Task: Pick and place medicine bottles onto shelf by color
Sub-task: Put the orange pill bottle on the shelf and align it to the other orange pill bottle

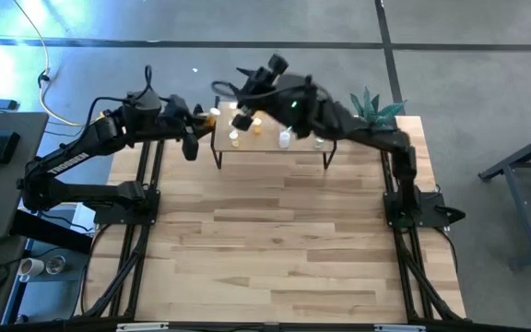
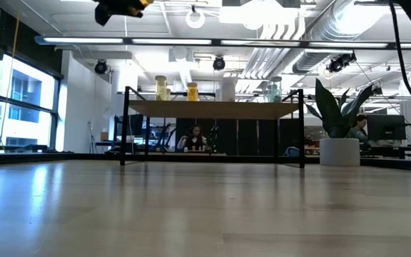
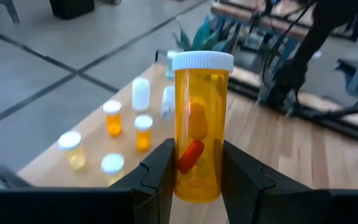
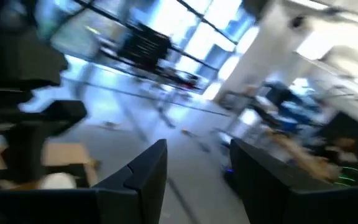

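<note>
Shelf (image 1: 275, 148) at far edge of table (image 1: 284, 240), light-wood board on thin black legs. Medicine bottles (image 2: 192, 91) standing upright on board: two yellow-orange ones with pale caps toward left, white one near middle, greenish clear one toward right, as seen in low view. More of them visible from left wrist view, spread on board: orange (image 3: 113, 118), second orange (image 3: 143, 132), pale yellow (image 3: 71, 150), white (image 3: 140, 94).

Left gripper (image 3: 194, 167) held above left end of shelf, jaws pinching lower body of orange bottle (image 3: 199, 130). Bottle upright, white cap on top, capsules visible inside, clear of board.

Right gripper (image 4: 194, 163) raised over far side of shelf, pointed out toward room beyond table. Fingers spread apart, nothing between them.

Potted plant (image 1: 374, 106) at far right corner of table, just beside shelf's right end. Person (image 2: 194, 137) seated in room behind, seen under board.
</note>
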You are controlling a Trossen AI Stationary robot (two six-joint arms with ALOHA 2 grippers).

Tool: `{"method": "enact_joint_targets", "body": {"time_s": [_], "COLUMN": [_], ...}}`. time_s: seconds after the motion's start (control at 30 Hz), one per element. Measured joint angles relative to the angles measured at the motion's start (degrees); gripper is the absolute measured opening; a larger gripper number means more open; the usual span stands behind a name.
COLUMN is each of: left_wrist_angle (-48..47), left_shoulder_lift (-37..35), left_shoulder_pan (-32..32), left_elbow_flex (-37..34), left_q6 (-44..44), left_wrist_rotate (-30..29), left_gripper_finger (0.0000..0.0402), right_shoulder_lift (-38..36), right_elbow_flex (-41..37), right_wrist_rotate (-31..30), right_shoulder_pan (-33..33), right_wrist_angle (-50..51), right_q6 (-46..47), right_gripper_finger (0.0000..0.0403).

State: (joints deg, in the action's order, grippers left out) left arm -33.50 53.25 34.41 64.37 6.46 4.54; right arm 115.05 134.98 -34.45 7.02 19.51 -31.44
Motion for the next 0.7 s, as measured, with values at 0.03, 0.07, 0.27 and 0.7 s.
{"method": "enact_joint_targets", "body": {"time_s": [0.03,0.07,0.27,0.7], "left_wrist_angle": [0.9,1.7,7.1,21.1], "left_shoulder_lift": [0.0,0.0,0.6,8.7], "left_shoulder_pan": [0.0,0.0,-1.2,-7.0], "left_elbow_flex": [0.0,0.0,0.0,0.0], "left_q6": [0.7,1.3,1.9,1.9], "left_wrist_rotate": [0.0,0.0,0.0,-0.9], "left_gripper_finger": [0.0095,0.0095,0.0095,0.0095], "right_shoulder_lift": [-0.9,-1.7,-5.9,-8.0], "right_elbow_flex": [0.0,0.0,0.0,0.0], "right_wrist_rotate": [3.1,6.4,21.4,54.7], "right_shoulder_pan": [0.9,2.0,7.6,16.1], "right_wrist_angle": [1.4,3.4,11.8,22.3], "right_q6": [1.4,2.9,10.1,17.9], "right_gripper_finger": [0.0167,0.0167,0.0167,0.0167]}}
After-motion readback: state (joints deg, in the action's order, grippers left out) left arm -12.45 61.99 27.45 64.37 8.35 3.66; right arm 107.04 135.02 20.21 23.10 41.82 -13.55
